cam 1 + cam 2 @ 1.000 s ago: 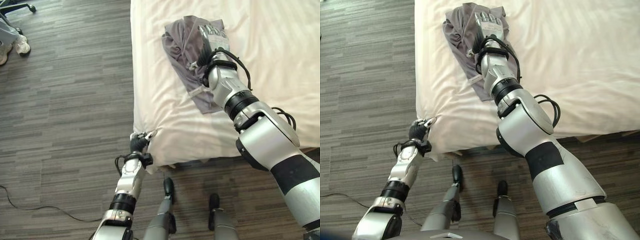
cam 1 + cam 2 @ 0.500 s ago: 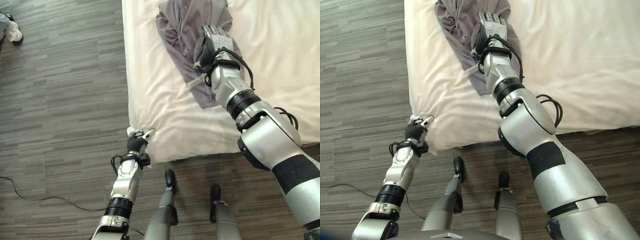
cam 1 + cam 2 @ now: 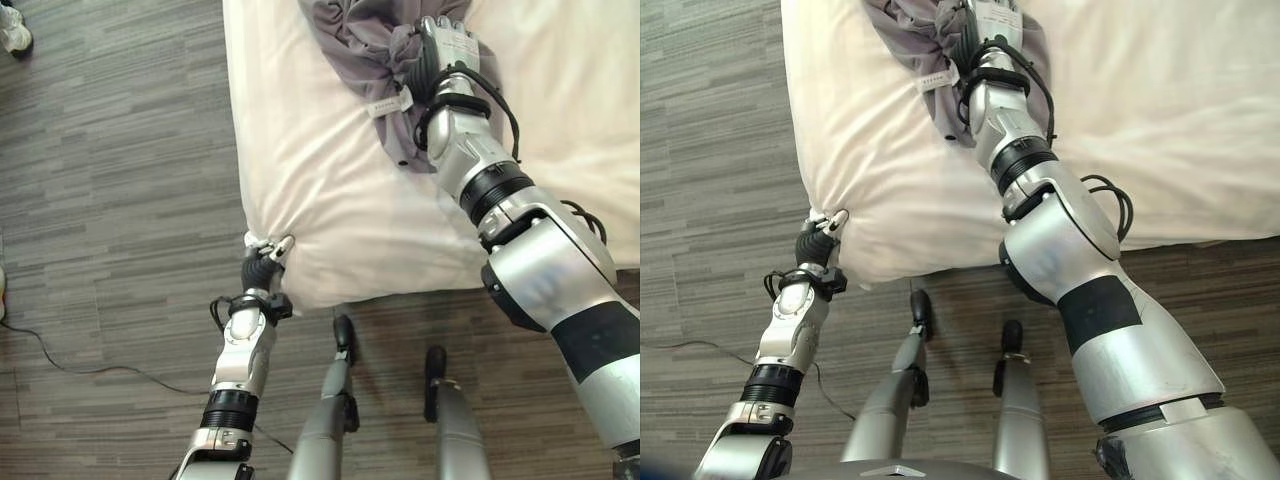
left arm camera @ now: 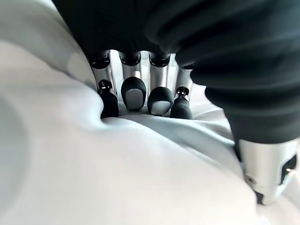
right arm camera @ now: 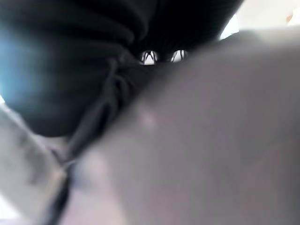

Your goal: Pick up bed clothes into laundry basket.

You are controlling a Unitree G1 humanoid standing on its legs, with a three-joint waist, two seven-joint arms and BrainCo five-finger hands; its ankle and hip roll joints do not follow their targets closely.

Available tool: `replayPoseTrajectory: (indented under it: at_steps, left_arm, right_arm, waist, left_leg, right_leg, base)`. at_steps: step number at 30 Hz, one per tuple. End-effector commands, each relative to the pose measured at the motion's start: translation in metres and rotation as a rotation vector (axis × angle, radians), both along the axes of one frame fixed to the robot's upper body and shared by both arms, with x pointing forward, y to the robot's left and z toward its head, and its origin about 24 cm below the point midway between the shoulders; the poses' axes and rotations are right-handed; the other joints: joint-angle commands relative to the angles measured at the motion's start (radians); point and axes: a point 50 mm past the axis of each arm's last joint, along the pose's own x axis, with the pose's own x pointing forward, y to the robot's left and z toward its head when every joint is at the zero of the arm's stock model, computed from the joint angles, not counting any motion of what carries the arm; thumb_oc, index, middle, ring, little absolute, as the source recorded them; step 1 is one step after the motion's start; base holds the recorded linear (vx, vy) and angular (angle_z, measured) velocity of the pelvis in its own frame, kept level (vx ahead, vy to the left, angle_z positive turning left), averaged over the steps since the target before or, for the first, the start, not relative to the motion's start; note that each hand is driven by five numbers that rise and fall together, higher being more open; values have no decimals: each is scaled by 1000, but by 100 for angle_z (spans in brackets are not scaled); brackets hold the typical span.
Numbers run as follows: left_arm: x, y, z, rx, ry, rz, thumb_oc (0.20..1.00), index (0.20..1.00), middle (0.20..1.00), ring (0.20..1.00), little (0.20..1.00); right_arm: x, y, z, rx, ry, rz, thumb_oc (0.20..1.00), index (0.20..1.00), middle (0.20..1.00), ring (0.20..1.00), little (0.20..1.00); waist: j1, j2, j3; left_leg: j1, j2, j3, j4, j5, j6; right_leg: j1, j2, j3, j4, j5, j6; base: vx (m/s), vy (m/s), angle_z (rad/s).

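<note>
- The bed (image 3: 560,120), spread with a cream sheet (image 3: 330,190), takes up the far right of the scene; its near left corner juts toward the robot.
- The wood-plank floor (image 3: 110,200) runs along the left and near sides of the bed.
- The grey garment (image 3: 375,45) lies crumpled on the sheet at the far edge of the head views, right of the bed's left edge, with a white label (image 3: 388,102) showing on its near side.
- The right hand (image 3: 445,45) lies on top of the garment, its arm reaching far across the bed. In the right wrist view grey cloth (image 5: 211,140) bunches close against the dark cover; the fingers are buried in the folds, so I cannot tell whether they grasp it or lie loose.
- The left hand (image 3: 262,255) is at the near left corner of the bed. In the left wrist view its fingers (image 4: 133,91) are spread and rest against a fold of the sheet (image 4: 117,178), not yet closed on the cloth.
- A white shoe (image 3: 14,30) sits on the floor at the far left.
</note>
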Motion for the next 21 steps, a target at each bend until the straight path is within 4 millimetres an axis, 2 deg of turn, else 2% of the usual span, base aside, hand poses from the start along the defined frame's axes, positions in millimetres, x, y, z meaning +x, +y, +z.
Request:
replayPoseTrajectory:
  at_steps: [1, 2, 5, 8, 10, 12, 13, 14, 15, 16, 17, 18, 19, 20, 21]
  left_arm:
    - [26, -70, 13, 31, 19, -246, 1000, 1000, 1000, 1000, 1000]
    - [26, -70, 13, 31, 18, -246, 1000, 1000, 1000, 1000, 1000]
    - [26, -64, 8, 32, 39, -230, 1000, 1000, 1000, 1000, 1000]
    - [26, -62, 8, 34, 36, -222, 1000, 1000, 1000, 1000, 1000]
    - [28, -50, 12, 74, 27, -173, 1000, 1000, 1000, 1000, 1000]
    - [29, -47, 16, 82, 13, -159, 1000, 1000, 1000, 1000, 1000]
    - [35, -39, 34, 110, -44, -111, 1000, 1000, 1000, 1000, 1000]
    - [35, -39, 34, 111, -44, -111, 1000, 1000, 1000, 1000, 1000]
    - [41, -36, 49, 135, -87, -94, 1000, 1000, 1000, 1000, 1000]
    - [54, -36, 76, 178, -148, -71, 1000, 1000, 1000, 1000, 1000]
    - [54, -36, 77, 179, -149, -71, 1000, 1000, 1000, 1000, 1000]
    - [61, -37, 106, 223, -231, -77, 1000, 1000, 1000, 1000, 1000]
    - [62, -40, 119, 240, -271, -85, 1000, 1000, 1000, 1000, 1000]
    - [63, -40, 120, 240, -271, -85, 1000, 1000, 1000, 1000, 1000]
    - [65, -40, 139, 276, -327, -80, 1000, 1000, 1000, 1000, 1000]
  right_arm:
    - [1, -2, 3, -23, 77, -45, 200, 200, 200, 200, 200]
    - [1, -2, 3, -23, 77, -45, 200, 200, 200, 200, 200]
    - [2, -8, 4, 37, 59, -19, 200, 200, 200, 200, 200]
    - [2, -8, 4, 45, 51, -7, 200, 200, 200, 200, 200]
    - [2, -2, -6, 147, 63, 66, 200, 200, 200, 200, 200]
    - [2, -1, -13, 202, 75, 90, 200, 200, 200, 200, 200]
    - [2, 4, -37, 375, 111, 143, 200, 200, 200, 200, 200]
    - [2, 4, -37, 375, 110, 143, 200, 200, 200, 200, 200]
    - [2, 6, -44, 431, 121, 155, 200, 200, 200, 200, 200]
    - [0, 13, -62, 500, 147, 174, 200, 200, 200, 200, 200]
    - [0, 13, -61, 500, 147, 174, 200, 200, 200, 200, 200]
    - [-1, 15, -72, 524, 159, 167, 200, 200, 200, 200, 200]
    - [-2, 18, -77, 533, 168, 173, 200, 200, 200, 200, 200]
    - [-2, 18, -77, 534, 167, 174, 200, 200, 200, 200, 200]
    - [-3, 18, -88, 544, 200, 174, 200, 200, 200, 200, 200]
  waist:
    - [-6, -14, 75]
    - [-7, -15, 79]
    - [-29, -34, 75]
    - [-36, -44, 78]
    - [-48, -70, 52]
    - [-51, -76, 44]
    - [-60, -91, 34]
    - [-60, -92, 34]
    - [-65, -99, 23]
    - [-77, -114, -2]
    - [-77, -115, 0]
    - [-87, -128, -20]
    - [-93, -137, -29]
    - [-93, -137, -30]
    - [-99, -150, -52]
  left_leg:
    - [192, 95, 23, 3, -63, -154]
    - [191, 94, 22, 3, -58, -153]
    - [326, 78, 36, 3, -79, -141]
    - [364, 74, 42, 3, -76, -136]
    - [479, 66, 59, 3, -78, -113]
    - [503, 65, 64, 3, -80, -108]
    - [559, 66, 75, 3, -91, -99]
    - [557, 67, 76, 3, -87, -98]
    - [580, 69, 80, 3, -95, -94]
    - [608, 76, 85, 3, -99, -89]
    - [610, 75, 85, 3, -99, -89]
    - [638, 78, 92, 3, -113, -83]
    - [658, 77, 101, 3, -123, -80]
    - [655, 77, 102, 3, -119, -80]
    - [671, 71, 104, 3, -132, -68]
  right_leg:
    - [252, 16, 8, -566, 395, -11]
    - [253, 15, 9, -569, 400, -12]
    - [396, -11, -1, -611, 388, 9]
    - [433, -21, -5, -614, 386, 16]
    - [555, -41, -21, -614, 360, 44]
    - [581, -43, -26, -614, 355, 48]
    - [640, -44, -37, -614, 342, 59]
    - [637, -44, -35, -614, 346, 58]
    - [661, -44, -41, -614, 340, 61]
    - [688, -42, -45, -614, 342, 62]
    - [690, -42, -45, -614, 341, 63]
    - [715, -45, -56, -614, 341, 68]
    - [733, -48, -63, -614, 336, 73]
    - [730, -48, -62, -614, 340, 72]
    - [739, -51, -62, -614, 345, 74]
  base:
    - [10, 70, 3]
    - [9, 61, 4]
    - [28, 105, 3]
    - [12, 101, -6]
    - [28, 219, -11]
    - [15, 170, -4]
    - [-11, 172, -3]
    - [-23, 172, -8]
    - [-41, 120, -6]
    - [-29, 122, -8]
    - [-78, 162, -9]
    - [-50, 146, -22]
    - [-61, 144, -21]
    - [-55, 138, -26]
    - [-78, 120, -21]
